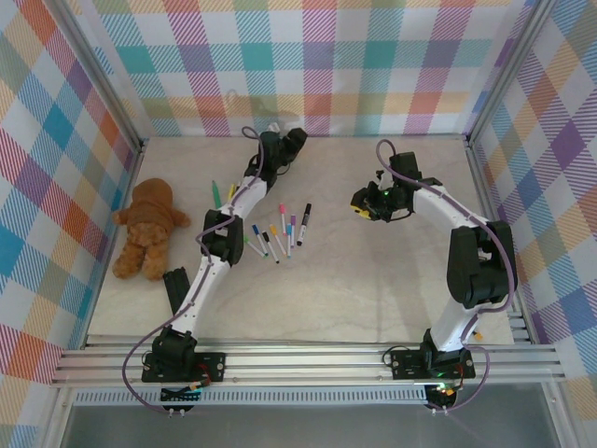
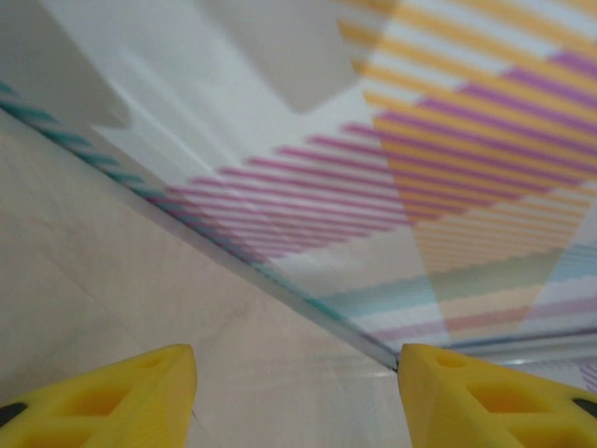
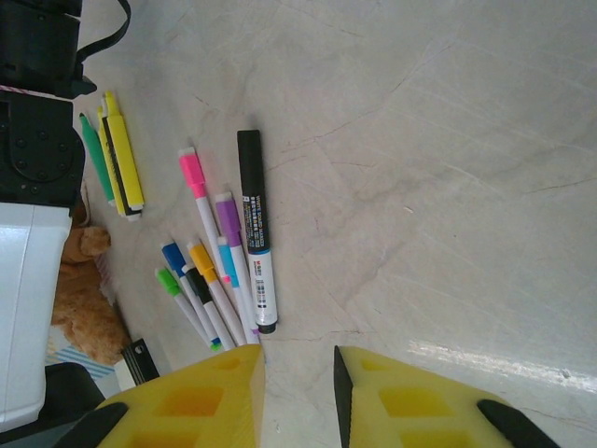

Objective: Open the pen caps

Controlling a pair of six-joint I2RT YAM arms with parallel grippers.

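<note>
Yellow plastic fingers (image 3: pixel 187 406) on both my hands. My left gripper (image 2: pixel 297 397) stands with its jaws wide apart and nothing between them, close to the seam where the pale table (image 2: pixel 112 280) meets the plaid wall (image 2: pixel 448 159).

My right gripper (image 3: pixel 298 397) hangs over the table with its jaws drawn to a narrow gap, also empty (only bare tabletop shows through the slit).

The pen caps (image 3: pixel 227 211) sit on their pens (image 1: pixel 280 238), as far as I can see. These lie loosely fanned on the table, off to the left of my right gripper. I see a pink cap (image 3: pixel 191 172), a black cap (image 3: pixel 249 149) on the thickest marker (image 3: pixel 259 261), and a blue cap (image 3: pixel 173 259), orange cap (image 3: pixel 201 261) and green cap (image 3: pixel 167 280) lower in the bunch.

From above, the bunch lies just beside my left arm (image 1: pixel 219 233). A yellow highlighter (image 3: pixel 121 159) and a green pen (image 3: pixel 93 154) lie together, apart from it. A brown teddy bear (image 1: pixel 149 224) sits at the table's left side.
</note>
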